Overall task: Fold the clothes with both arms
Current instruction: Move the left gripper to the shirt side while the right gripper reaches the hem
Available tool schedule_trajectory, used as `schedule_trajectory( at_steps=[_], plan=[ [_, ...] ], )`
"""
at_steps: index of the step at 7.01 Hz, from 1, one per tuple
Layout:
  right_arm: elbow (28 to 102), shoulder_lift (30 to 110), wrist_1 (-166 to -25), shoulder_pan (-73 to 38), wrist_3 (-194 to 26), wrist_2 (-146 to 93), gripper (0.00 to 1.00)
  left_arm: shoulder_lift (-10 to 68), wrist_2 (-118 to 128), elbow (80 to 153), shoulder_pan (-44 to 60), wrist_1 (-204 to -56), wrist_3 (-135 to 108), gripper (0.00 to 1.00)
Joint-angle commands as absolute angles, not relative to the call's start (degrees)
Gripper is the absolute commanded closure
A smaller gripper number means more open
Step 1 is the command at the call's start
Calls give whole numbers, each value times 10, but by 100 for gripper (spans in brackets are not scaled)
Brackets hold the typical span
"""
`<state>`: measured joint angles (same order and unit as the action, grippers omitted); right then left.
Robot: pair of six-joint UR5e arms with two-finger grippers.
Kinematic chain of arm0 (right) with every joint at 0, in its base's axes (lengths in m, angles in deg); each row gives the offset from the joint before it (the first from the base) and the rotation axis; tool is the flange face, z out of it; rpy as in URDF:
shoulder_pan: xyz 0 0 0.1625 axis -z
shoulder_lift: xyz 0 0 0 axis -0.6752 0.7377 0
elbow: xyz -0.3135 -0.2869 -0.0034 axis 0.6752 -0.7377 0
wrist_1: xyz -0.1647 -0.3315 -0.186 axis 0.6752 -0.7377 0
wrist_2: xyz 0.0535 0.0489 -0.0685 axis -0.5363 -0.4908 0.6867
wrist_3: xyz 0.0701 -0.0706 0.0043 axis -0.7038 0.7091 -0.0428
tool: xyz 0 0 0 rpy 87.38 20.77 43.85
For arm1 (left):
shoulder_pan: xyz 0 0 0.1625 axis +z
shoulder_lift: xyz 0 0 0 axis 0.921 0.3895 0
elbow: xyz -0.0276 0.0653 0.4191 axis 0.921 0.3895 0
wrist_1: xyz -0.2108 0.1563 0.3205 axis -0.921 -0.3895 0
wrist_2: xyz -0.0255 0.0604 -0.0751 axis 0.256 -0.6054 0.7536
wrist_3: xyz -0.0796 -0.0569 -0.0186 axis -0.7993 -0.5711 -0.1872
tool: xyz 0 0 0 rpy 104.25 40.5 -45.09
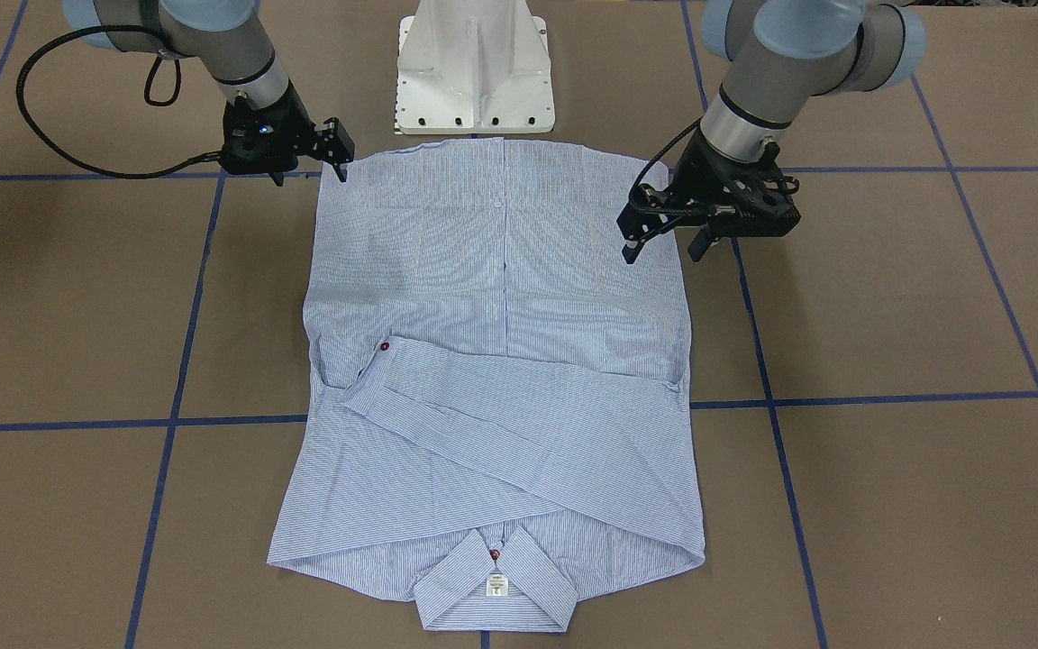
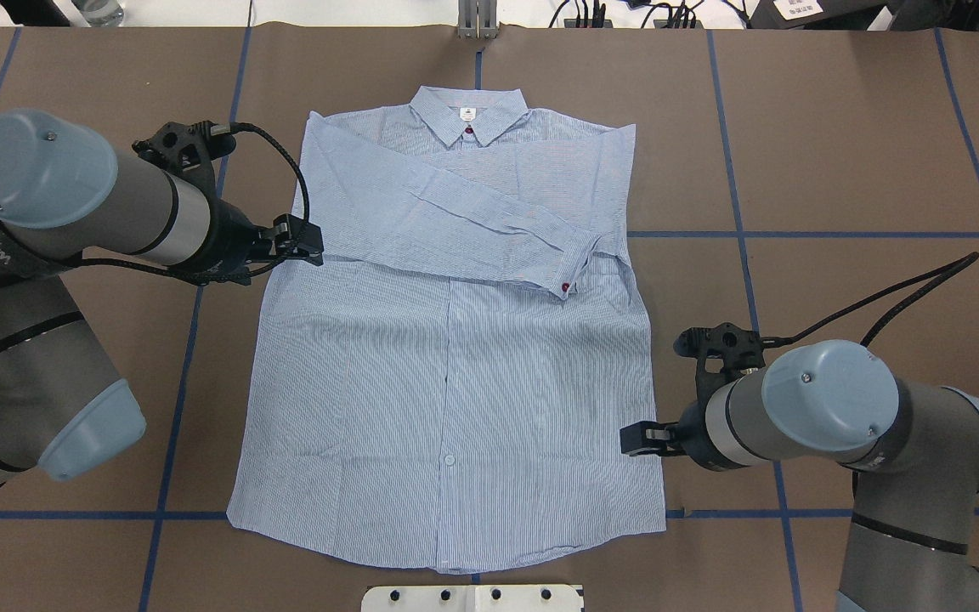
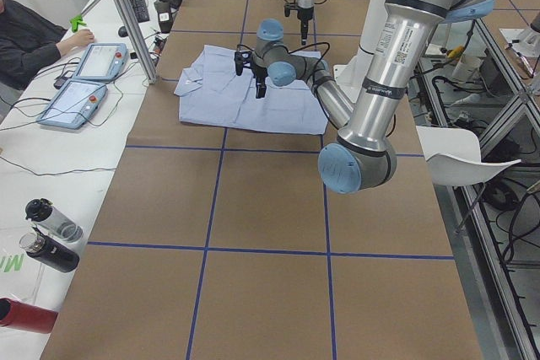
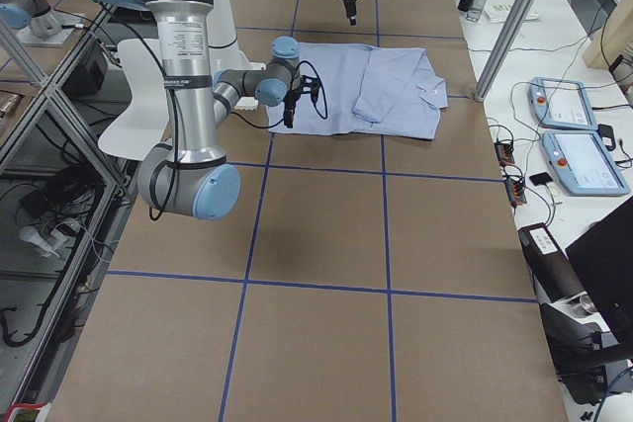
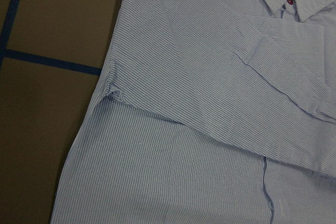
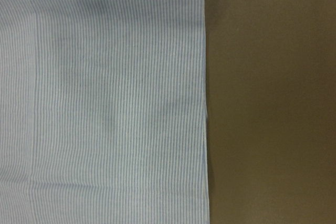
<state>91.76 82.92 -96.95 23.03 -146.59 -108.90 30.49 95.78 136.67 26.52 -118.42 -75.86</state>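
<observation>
Left gripper (image 1: 663,245) hangs with its 2 fingers spread wide above the shirt (image 1: 492,297) at its side edge in the front-facing view, while the right gripper (image 1: 309,173), also spread and empty, hovers at the hem corner nearest the white pedestal (image 1: 476,72). From overhead, the blue-and-white pinstriped shirt lies flat on the brown table (image 2: 838,170), collar (image 2: 468,106) away from the robot, 1 sleeve (image 2: 455,212) folded across the chest, a dark red button (image 2: 565,287) on its cuff. Both wrist views show only striped cloth and table.
</observation>
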Motion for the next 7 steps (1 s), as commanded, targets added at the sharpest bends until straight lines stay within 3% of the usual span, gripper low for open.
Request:
schedule_trajectory(
  at_steps=[1,7],
  plan=[
    [913,828,-972,274,-1489,-1074,0,303,958,1368,266,-1184,-759,1],
    [884,824,-973,295,-1491,-1080,1,304,958,1366,273,-1184,-760,1]
  ],
)
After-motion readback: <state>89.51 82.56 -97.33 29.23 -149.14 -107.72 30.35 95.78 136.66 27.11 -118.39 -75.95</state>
